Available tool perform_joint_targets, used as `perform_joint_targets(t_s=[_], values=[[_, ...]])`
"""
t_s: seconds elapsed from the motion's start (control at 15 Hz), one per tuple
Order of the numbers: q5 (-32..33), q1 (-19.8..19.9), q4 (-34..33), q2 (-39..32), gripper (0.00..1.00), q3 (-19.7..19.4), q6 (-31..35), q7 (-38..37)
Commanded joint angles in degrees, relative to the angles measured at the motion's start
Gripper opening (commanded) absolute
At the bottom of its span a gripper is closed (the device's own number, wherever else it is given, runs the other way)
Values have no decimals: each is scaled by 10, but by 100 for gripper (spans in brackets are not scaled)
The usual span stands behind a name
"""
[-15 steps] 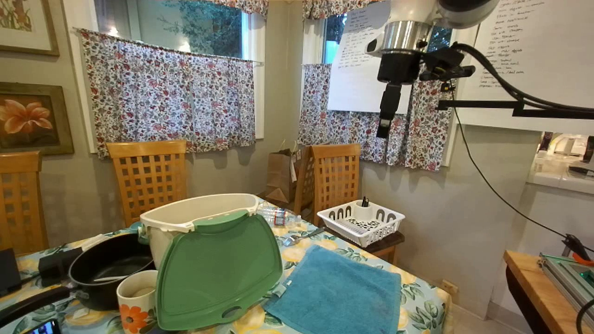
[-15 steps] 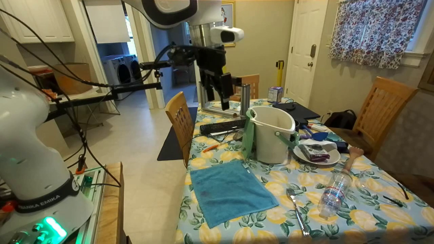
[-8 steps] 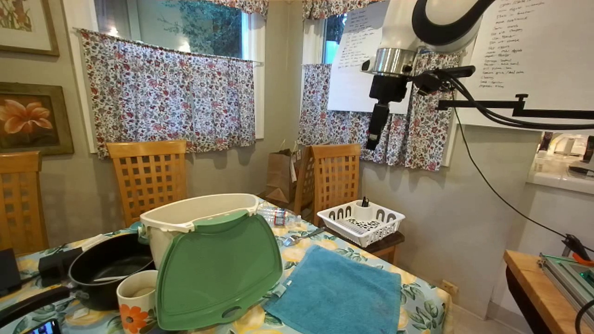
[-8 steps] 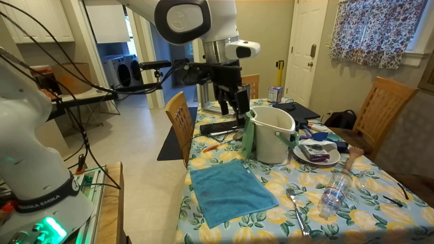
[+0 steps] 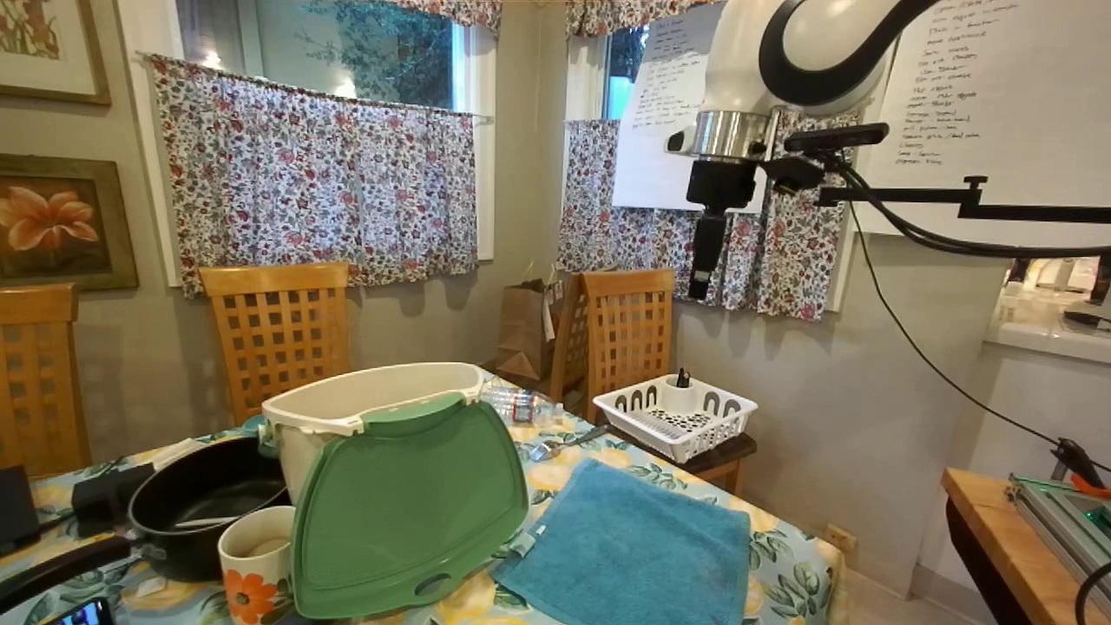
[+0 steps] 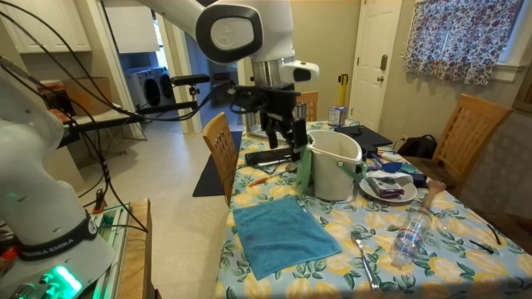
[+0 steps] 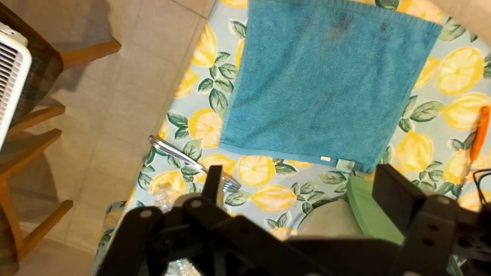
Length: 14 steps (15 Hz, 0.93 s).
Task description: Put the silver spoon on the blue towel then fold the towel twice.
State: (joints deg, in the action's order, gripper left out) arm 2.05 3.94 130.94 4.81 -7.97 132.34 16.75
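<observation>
The blue towel (image 7: 318,84) lies flat and unfolded on the flowered tablecloth, a tag at one edge. Beside it rests a silver fork (image 7: 172,151), apart from the cloth; the same fork (image 6: 362,255) and towel (image 6: 286,236) show in both exterior views. No silver spoon is in view. My gripper (image 6: 284,150) hangs in the air well above the table, near the bin's lid side in that exterior view. From the wrist, my gripper (image 7: 300,170) has its jaws wide apart with nothing between them; one black finger (image 7: 213,184) partly covers the view near the fork's tines.
A tall white bin (image 6: 334,174) stands by the towel, its green lid (image 5: 408,512) leaning down toward it. A plastic bottle (image 6: 409,241) lies past the fork. A black pan (image 5: 204,555), a mug (image 5: 247,569) and a white dish rack (image 5: 694,438) on a chair are around.
My gripper has come down, shifting toward the bin in an exterior view, and its fingers point more directly downward. Towel and fork stay where they were; the jaws remain open.
</observation>
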Motion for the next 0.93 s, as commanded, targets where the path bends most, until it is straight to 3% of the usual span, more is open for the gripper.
perform_joint_targets(t_s=[0.0,0.4,0.67,0.8,0.87], values=[[-1,12,-38,-67,100,-5,12,65],[-41,43,-100,-181,100,10,81,165],[-89,78,-149,-252,100,44,99,218],[-63,74,-169,-278,100,39,110,166],[-59,79,-137,-247,100,45,100,180]])
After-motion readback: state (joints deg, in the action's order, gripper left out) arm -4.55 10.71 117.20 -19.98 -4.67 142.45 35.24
